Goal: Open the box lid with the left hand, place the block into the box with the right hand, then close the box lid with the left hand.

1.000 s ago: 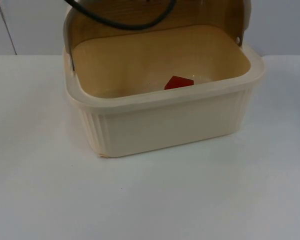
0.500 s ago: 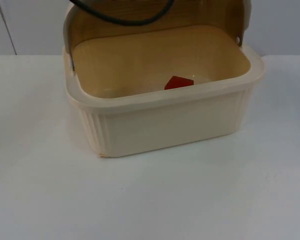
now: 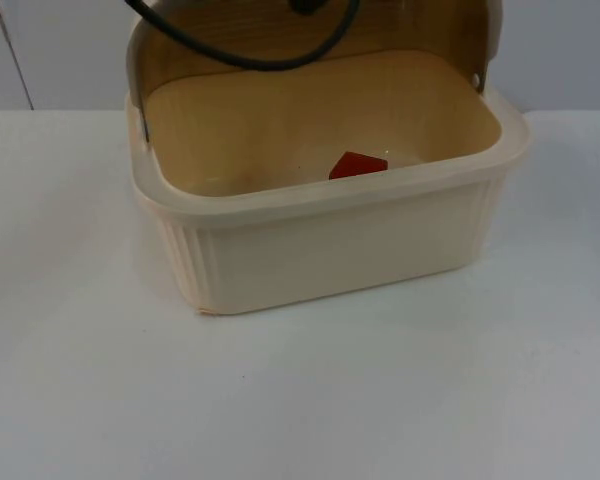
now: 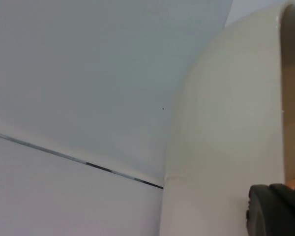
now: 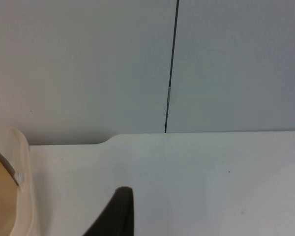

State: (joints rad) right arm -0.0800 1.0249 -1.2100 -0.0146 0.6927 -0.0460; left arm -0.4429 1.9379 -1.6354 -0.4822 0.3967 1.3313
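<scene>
Block [image 3: 357, 165] lies inside the open box [image 3: 330, 240] on the table [image 3: 300, 400], lid [image 3: 310, 25] raised behind; left hand [image 4: 278, 211] against the lid, right hand [image 5: 115, 216] beside the box, left gripper shut, grip of the right cannot be told.

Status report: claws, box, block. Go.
Left claw beside the raised lid. Right claw waits over the table, beside the box. Red block inside. Nothing obstructing.
</scene>
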